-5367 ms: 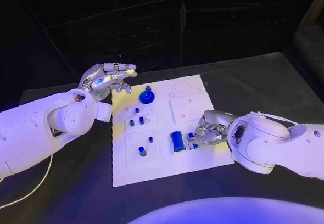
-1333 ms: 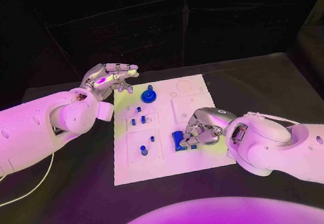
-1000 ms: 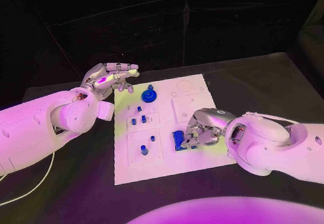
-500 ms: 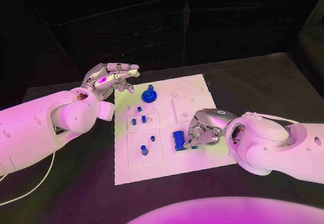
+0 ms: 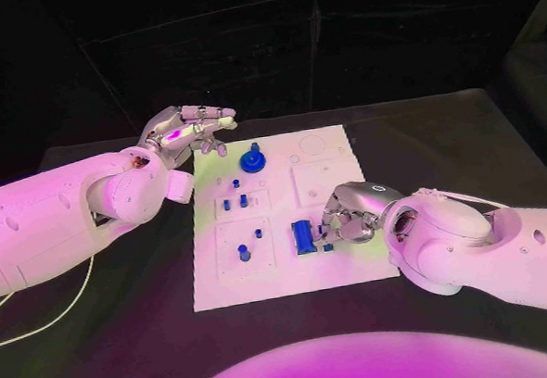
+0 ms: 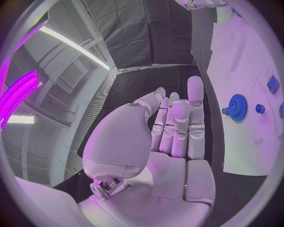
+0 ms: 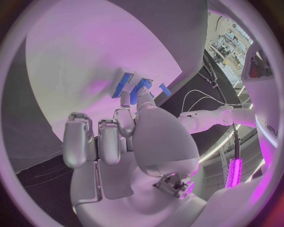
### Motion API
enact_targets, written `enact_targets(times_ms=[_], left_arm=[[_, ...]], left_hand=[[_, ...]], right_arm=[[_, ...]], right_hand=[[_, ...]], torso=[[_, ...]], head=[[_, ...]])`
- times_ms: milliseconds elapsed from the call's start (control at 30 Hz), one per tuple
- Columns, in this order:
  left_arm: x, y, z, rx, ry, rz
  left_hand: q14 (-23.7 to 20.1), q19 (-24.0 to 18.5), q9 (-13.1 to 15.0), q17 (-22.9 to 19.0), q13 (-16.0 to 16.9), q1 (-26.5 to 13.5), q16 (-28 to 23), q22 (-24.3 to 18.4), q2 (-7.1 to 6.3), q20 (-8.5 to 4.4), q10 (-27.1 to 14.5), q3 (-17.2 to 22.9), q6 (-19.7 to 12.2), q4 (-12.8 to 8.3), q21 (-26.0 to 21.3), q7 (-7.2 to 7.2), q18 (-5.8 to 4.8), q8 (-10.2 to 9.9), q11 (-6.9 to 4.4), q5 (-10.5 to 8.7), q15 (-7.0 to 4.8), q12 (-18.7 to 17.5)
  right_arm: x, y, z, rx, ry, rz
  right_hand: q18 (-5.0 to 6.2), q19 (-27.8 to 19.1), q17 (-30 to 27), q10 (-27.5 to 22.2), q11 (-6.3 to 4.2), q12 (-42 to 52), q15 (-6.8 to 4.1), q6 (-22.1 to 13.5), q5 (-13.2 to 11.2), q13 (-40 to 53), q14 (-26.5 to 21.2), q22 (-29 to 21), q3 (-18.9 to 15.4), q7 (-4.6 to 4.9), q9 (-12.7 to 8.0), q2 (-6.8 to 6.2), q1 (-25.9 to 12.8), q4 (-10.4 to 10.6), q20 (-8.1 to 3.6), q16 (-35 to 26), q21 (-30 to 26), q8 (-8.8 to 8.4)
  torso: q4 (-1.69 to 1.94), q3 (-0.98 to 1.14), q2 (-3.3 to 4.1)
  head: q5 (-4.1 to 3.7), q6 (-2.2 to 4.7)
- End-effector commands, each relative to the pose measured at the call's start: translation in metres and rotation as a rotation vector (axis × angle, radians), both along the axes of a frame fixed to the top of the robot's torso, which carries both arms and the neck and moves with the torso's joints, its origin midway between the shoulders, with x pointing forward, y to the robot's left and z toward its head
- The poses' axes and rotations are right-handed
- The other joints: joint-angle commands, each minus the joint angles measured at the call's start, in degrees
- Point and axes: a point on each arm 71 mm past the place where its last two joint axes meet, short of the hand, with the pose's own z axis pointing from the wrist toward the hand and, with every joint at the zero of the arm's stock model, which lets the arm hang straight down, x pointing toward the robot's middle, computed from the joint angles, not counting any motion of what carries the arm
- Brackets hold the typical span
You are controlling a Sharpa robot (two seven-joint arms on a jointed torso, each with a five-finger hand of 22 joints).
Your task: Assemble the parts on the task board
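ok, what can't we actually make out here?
- Head view: the right hand covers the small blue parts beside the long blue part, so its hold is unclear.
- Right wrist view: the fingers hide where they meet a blue part.
- Left wrist view: the task board is cut by the circle's rim.
- Head view: board markings too small to read.

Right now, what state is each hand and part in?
Left hand: raised off the board's far left corner, fingers curled, holding nothing.
Right hand: above the board, fingers at a blue block.
Gear: flat on the board, untouched.
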Motion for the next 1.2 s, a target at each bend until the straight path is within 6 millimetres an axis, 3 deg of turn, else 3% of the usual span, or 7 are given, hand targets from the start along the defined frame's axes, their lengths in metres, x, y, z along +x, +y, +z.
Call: enact_targets(times_ms=[33,333,500,567,667,800,1200], left_arm=[[0.000,0.000,0.001,-0.007,-0.003,-0.007],[0.000,0.002,0.001,-0.003,-0.004,0.003],[0.004,0.004,-0.003,-0.009,-0.008,0.027],[0.008,0.005,-0.005,-0.012,-0.013,0.044],[0.018,0.006,-0.010,-0.011,-0.024,0.084],[0.028,0.011,-0.018,-0.015,-0.029,0.142],[0.046,0.024,-0.035,-0.034,-0.034,0.282]], left_hand=[[-0.41,-0.24,-0.09,-0.07,0.00,-0.16,-0.24,-0.07,0.57,-0.04,-0.43,0.21,-0.06,-0.22,-0.35,0.12,0.77,0.26,-0.08,-0.17,-0.12,0.19],[-0.48,-0.23,-0.13,-0.20,-0.02,-0.46,-0.20,-0.15,0.43,0.01,-0.58,0.06,-0.28,-0.15,-0.47,0.23,0.76,0.23,0.01,-0.21,-0.05,0.40],[-1.71,-0.68,-0.13,-1.91,0.01,-3.31,-1.01,-0.49,-0.42,0.32,-0.82,-1.84,-0.51,1.55,-1.05,0.20,0.67,0.26,0.12,-0.23,0.33,0.83],[-6.80,-2.64,-0.13,-8.37,0.14,-4.80,-4.95,-1.27,-1.08,0.69,-1.09,-3.83,-0.75,2.61,-2.59,0.15,0.62,0.29,0.16,-0.23,0.67,1.35],[-12.56,-7.13,-0.10,-11.19,0.12,-5.15,-9.89,-3.47,-1.10,1.63,-1.24,-7.11,-0.57,3.66,-6.45,0.49,0.52,0.57,0.75,-0.32,1.41,1.48],[-17.46,-13.60,-0.25,-16.99,-0.95,-3.57,-21.35,-7.84,0.12,3.24,-1.74,-9.83,-1.34,4.12,-12.93,0.88,0.42,-0.27,1.66,-0.34,3.15,-1.36],[-19.70,-26.79,-0.34,-29.98,-2.26,0.14,-51.37,-23.71,3.37,9.50,-2.78,-16.88,-3.01,4.73,-29.19,-0.90,0.91,-4.65,4.56,-0.18,7.44,-12.04]], right_arm=[[-0.002,0.000,0.002,0.066,0.018,0.024],[-0.003,-0.023,0.007,0.324,0.139,0.077],[0.033,-0.051,0.018,0.567,0.169,-0.040],[0.052,-0.063,0.020,0.658,0.175,-0.099],[0.085,-0.081,0.022,0.763,0.165,-0.161],[0.119,-0.096,0.018,0.858,0.134,-0.228],[0.170,-0.092,0.009,0.991,0.056,-0.288]], right_hand=[[-0.40,0.43,5.06,-0.26,0.09,-1.11,-0.17,-0.93,0.54,-0.73,3.96,0.33,-0.78,0.11,-0.04,-0.27,-1.05,0.22,-0.28,-0.08,-0.44,0.04],[0.80,-2.37,-0.11,-4.47,2.18,-9.36,1.51,-7.04,1.52,-5.52,2.60,-5.62,-2.02,2.60,-1.56,0.02,0.78,-0.36,1.01,-3.77,-4.53,-3.39],[4.04,-9.79,-13.52,-13.84,3.07,-29.87,2.52,-9.34,2.69,-19.02,-1.24,-22.50,-2.84,3.85,-2.42,1.30,3.15,-0.84,1.96,-15.16,-17.39,-4.87],[6.69,-18.79,-33.73,-19.29,4.66,-37.30,3.50,-11.22,3.11,-24.60,-9.91,-39.68,-2.67,4.75,-3.33,2.65,4.98,-0.80,2.80,-34.72,-32.35,-6.14],[5.64,-28.24,-43.46,-27.03,8.55,-49.40,7.95,-14.13,2.11,-35.61,-21.92,-48.62,-2.80,8.02,-5.43,3.61,7.20,-0.62,6.25,-52.44,-46.62,-8.57],[7.19,-29.22,-56.12,-24.07,9.30,-56.40,10.63,-13.93,1.24,-50.90,-23.30,-61.12,-4.10,8.88,-9.64,3.19,8.25,-1.89,11.56,-69.07,-63.81,-9.54],[7.07,-24.10,-67.92,-21.69,10.77,-60.20,12.24,-12.72,1.07,-67.87,-22.44,-70.53,-3.57,7.53,-17.40,5.74,7.20,-5.16,11.83,-80.42,-75.74,-9.54]], torso=[[0.01,0.02,-0.06],[0.02,-0.39,-0.74],[0.00,-0.80,-1.90],[0.13,-1.01,-2.58],[0.17,-1.25,-3.65],[-0.13,-1.40,-5.22],[-0.71,-0.93,-7.68]], head=[[0.02,0.11],[-0.73,1.56],[-1.36,3.40],[-1.68,3.97],[-1.64,5.75],[-1.47,7.12],[-0.86,10.03]])
